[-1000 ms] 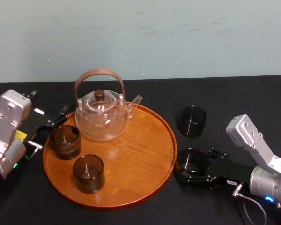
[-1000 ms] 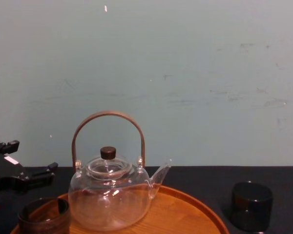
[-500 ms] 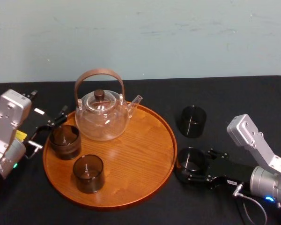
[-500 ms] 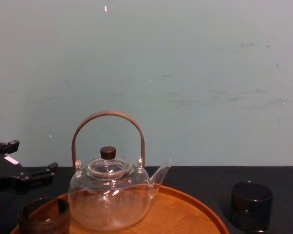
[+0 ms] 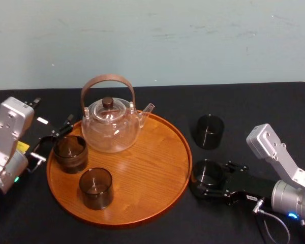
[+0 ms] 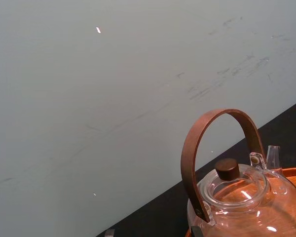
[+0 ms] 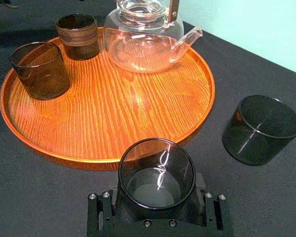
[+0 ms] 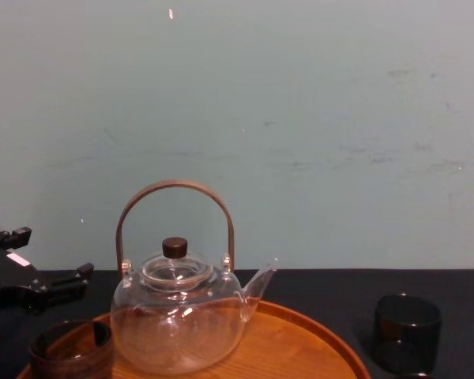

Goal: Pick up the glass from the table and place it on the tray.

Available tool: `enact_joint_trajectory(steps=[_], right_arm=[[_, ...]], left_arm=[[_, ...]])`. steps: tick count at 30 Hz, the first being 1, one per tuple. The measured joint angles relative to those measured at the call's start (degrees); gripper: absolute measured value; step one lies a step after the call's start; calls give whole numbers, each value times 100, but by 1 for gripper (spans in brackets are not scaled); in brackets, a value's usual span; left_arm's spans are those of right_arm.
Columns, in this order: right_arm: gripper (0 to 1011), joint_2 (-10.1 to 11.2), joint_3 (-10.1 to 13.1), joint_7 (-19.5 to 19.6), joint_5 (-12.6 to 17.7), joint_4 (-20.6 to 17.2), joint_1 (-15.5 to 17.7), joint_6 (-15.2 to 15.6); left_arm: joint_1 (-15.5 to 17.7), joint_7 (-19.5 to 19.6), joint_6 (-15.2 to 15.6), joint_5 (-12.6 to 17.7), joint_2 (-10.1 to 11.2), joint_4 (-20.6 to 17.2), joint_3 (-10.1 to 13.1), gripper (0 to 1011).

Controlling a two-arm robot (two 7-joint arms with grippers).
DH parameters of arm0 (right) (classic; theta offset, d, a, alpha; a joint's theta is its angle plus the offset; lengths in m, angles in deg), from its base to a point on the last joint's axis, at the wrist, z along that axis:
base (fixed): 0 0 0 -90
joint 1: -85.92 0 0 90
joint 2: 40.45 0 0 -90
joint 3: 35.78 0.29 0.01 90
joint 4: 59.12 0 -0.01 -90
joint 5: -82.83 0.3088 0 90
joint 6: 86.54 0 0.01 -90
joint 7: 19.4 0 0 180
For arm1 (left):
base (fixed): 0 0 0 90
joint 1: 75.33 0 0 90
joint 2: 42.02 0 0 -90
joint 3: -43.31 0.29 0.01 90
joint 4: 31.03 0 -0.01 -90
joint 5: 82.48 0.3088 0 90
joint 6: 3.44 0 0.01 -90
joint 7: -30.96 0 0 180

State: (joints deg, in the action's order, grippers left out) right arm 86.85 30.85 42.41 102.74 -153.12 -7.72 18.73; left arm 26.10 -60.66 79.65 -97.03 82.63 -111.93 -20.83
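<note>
A dark smoky glass (image 5: 207, 175) stands on the black table just off the right rim of the round orange-brown wooden tray (image 5: 157, 173). My right gripper (image 5: 208, 185) reaches in low from the right and is shut on the glass. In the right wrist view the glass (image 7: 157, 173) sits upright between both fingers, with the tray (image 7: 123, 108) just beyond it. My left gripper (image 5: 53, 140) rests open at the tray's left edge, beside a brown-banded cup (image 5: 70, 152).
A second dark glass (image 5: 208, 131) stands on the table behind the held one. On the tray are a clear glass teapot (image 5: 111, 124) with a brown hoop handle and a smoky cup (image 5: 95, 188). The tray's right half is bare wood.
My right gripper's fingers have closed in on the glass. The glass, the tray and the left arm have stayed where they were.
</note>
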Motion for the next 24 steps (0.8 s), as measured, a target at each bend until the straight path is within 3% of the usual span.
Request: enact_joint_trajectory(steps=[10,24], right_arm=[[883,9,64,1,60,0,18,-38],[883,251,318,-145,416,-327,2,-117]], left_arm=[[0,0,0,0,0,0,0,1001],[0,0,0,0,0,0,0,1001]])
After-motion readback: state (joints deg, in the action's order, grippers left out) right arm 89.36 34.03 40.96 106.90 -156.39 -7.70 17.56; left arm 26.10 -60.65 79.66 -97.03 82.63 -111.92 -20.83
